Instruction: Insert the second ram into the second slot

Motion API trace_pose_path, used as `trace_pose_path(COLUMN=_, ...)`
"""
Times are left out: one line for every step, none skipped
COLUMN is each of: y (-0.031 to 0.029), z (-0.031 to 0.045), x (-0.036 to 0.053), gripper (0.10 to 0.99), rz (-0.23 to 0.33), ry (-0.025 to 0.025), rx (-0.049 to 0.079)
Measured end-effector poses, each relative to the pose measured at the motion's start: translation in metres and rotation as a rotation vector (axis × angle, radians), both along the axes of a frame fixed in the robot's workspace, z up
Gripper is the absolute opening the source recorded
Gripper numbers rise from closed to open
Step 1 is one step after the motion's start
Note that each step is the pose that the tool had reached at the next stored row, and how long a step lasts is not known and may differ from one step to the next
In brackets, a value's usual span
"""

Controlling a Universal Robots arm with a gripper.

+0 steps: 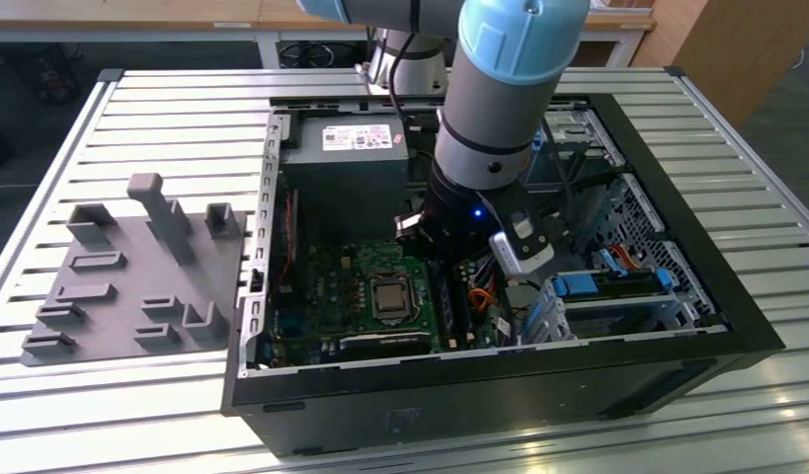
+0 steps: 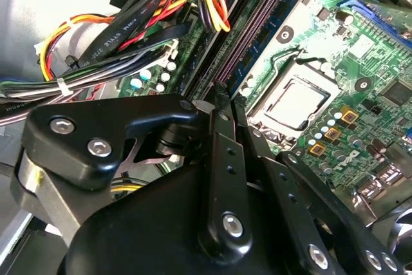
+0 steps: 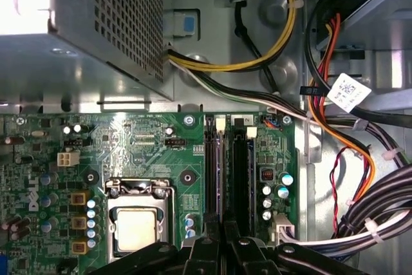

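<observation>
In the exterior view we are seeing the gripper [image 1: 442,252] hanging inside the case [image 1: 510,400], over the slots [image 1: 446,308]. In the second wrist view the fingers [image 2: 219,136] are pinching close together, lining up along the slots' [image 2: 252,35] long axis. In the first wrist view the slots [image 3: 232,165] are running straight ahead of the fingertips, and we are failing to tell whether the ram sits between them.

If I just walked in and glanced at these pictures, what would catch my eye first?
Probably the big grey and light-blue robot arm reaching down into the open computer case on the slatted table. Inside, the green motherboard stands out, with its square silver processor and the gripper poised right over the long dark memory slots. Beside them runs a tangle of coloured cables.
</observation>
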State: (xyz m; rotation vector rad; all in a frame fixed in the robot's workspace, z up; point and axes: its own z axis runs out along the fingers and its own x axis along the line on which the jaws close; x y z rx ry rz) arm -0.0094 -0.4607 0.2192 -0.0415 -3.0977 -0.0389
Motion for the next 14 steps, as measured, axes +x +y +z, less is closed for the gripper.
trace_pose_path(y=0.0000, z=0.0000, x=0.0000, gripper=0.137, rz=0.000, ry=0.0000, rx=-0.003)
trace_pose_path(y=0.0000, z=0.0000, x=0.0000, gripper=0.137, rz=0.000, ry=0.0001, rx=-0.004)
trace_pose_path(y=0.0000, z=0.0000, x=-0.0001, gripper=0.137, rz=0.000, ry=0.0001, rx=-0.004)
trace_pose_path(y=-0.0001, z=0.0001, x=-0.0001, gripper=0.137, rz=0.000, ry=0.0001, rx=-0.004)
trace_pose_path(y=0.0000, z=0.0000, x=-0.0001, gripper=0.137, rz=0.000, ry=0.0000, rx=-0.004)
trace_pose_path(y=0.0000, z=0.0000, x=0.0000, gripper=0.137, rz=0.000, ry=0.0000, rx=-0.004)
trace_pose_path(y=0.0000, z=0.0000, x=-0.0001, gripper=0.137, rz=0.000, ry=0.0000, rx=-0.004)
trace_pose_path(y=0.0000, z=0.0000, x=0.0000, gripper=0.137, rz=0.000, ry=0.0000, rx=-0.004)
trace_pose_path(y=0.0000, z=0.0000, x=-0.0001, gripper=0.137, rz=0.000, ry=0.0000, rx=-0.005)
trace_pose_path(y=0.0000, z=0.0000, x=0.0000, gripper=0.137, rz=0.000, ry=0.0000, rx=-0.005)
trace_pose_path(y=0.0000, z=0.0000, x=0.0002, gripper=0.137, rz=0.000, ry=0.0000, rx=-0.005)
trace_pose_path(y=0.0000, z=-0.0001, x=0.0008, gripper=0.137, rz=0.001, ry=0.0001, rx=-0.005)
trace_pose_path(y=0.0000, z=-0.0002, x=0.0013, gripper=0.137, rz=0.002, ry=0.0002, rx=-0.005)
trace_pose_path(y=0.0000, z=-0.0004, x=0.0014, gripper=0.137, rz=0.004, ry=0.0003, rx=-0.005)
